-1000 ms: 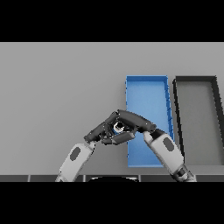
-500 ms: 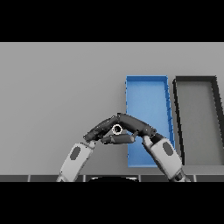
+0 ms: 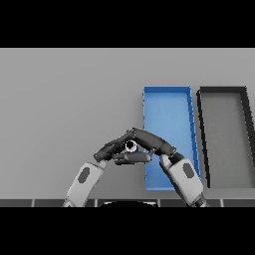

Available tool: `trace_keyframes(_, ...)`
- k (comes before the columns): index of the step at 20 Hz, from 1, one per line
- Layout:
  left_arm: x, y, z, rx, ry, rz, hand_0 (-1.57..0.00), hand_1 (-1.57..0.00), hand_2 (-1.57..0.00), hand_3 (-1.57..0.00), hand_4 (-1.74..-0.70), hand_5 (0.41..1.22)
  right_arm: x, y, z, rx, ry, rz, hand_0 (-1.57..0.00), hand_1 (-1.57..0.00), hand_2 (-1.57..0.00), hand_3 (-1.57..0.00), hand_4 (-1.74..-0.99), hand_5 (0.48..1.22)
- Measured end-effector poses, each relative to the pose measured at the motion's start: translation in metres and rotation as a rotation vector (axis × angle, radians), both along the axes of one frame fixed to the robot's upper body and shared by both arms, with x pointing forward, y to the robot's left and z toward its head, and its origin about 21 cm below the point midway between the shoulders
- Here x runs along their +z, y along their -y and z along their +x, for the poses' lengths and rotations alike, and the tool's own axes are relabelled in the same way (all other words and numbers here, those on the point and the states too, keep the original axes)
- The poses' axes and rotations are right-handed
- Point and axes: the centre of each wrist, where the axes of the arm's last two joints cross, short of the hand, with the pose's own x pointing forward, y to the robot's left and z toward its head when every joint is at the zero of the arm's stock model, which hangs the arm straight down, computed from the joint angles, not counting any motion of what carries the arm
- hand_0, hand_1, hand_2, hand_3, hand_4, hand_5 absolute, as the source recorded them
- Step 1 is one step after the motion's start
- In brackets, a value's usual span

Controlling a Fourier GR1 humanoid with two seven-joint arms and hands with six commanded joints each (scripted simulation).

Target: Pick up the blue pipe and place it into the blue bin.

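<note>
The blue pipe (image 3: 130,146) shows end-on as a small pale ring with a dark hole, just left of the blue bin (image 3: 167,90). Both hands meet around it. My left hand (image 3: 110,150) reaches in from the lower left, my right hand (image 3: 155,143) from the lower right over the bin's left wall. Their fingers form a roof above the pipe and thumbs lie under it, pinching it. The pipe's length is hidden between the hands, and whether it is off the table cannot be told.
A black bin (image 3: 222,90) stands right of the blue bin, nearly touching it. Both bins hold nothing visible. My right forearm (image 3: 184,175) crosses the blue bin's near end.
The two hands have drifted slightly left with the pipe between them. The fingers have flattened and closed in over it.
</note>
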Motion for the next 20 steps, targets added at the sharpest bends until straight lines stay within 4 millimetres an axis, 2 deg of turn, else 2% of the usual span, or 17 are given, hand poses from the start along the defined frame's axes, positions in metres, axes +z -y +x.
trace_keyframes(3, -0.001, -0.001, 0.001, 0.021, -0.044, 0.046, -0.13, -0.12, -0.11, -0.09, -0.99, 0.729, 0.001, 0.001, 0.001, 0.0, 0.012, 0.018, -1.57, -1.57, -1.57, -1.57, -1.499, 1.219)
trace_keyframes(6, -0.001, -0.002, -0.001, 0.038, -0.055, 0.023, -0.06, -0.06, -0.06, -0.05, -0.97, 0.607, -0.002, 0.006, 0.001, -0.004, 0.026, 0.024, -1.57, -1.57, -1.57, -1.57, -1.499, 1.22)
trace_keyframes(7, -0.005, -0.006, -0.001, 0.049, -0.08, 0.04, -0.05, -0.05, -0.05, -0.04, -0.97, 0.578, 0.002, 0.002, 0.0, 0.006, 0.039, 0.041, -1.57, -1.57, -1.57, -1.57, -1.499, 1.22)
trace_keyframes(10, -0.005, 0.0, 0.002, 0.069, -0.099, 0.059, -0.03, -0.02, -0.02, -0.02, -0.97, 0.531, 0.005, 0.001, 0.002, -0.011, 0.032, 0.065, -1.57, -1.57, -1.57, -1.57, -1.497, 1.221)
trace_keyframes(12, -0.008, -0.002, 0.002, 0.076, -0.097, 0.058, -0.02, -0.01, -0.01, -0.01, -0.97, 0.512, 0.013, 0.007, 0.005, -0.007, 0.022, 0.11, -1.57, -1.57, -1.57, -1.57, -1.495, 1.221)
trace_keyframes(15, -0.009, 0.001, 0.0, 0.069, -0.107, 0.073, -0.01, -0.01, -0.01, -0.01, -0.97, 0.489, 0.037, 0.009, 0.006, 0.016, -0.025, 0.155, -1.57, -1.57, -1.57, -1.57, -1.494, 1.221)
trace_keyframes(20, -0.008, -0.005, -0.001, 0.08, -0.104, 0.081, 0.0, 0.0, 0.0, 0.0, -0.95, 0.474, 0.097, 0.024, 0.022, 0.004, -0.045, 0.277, -1.57, -1.57, -1.57, -1.57, -1.497, 1.221)
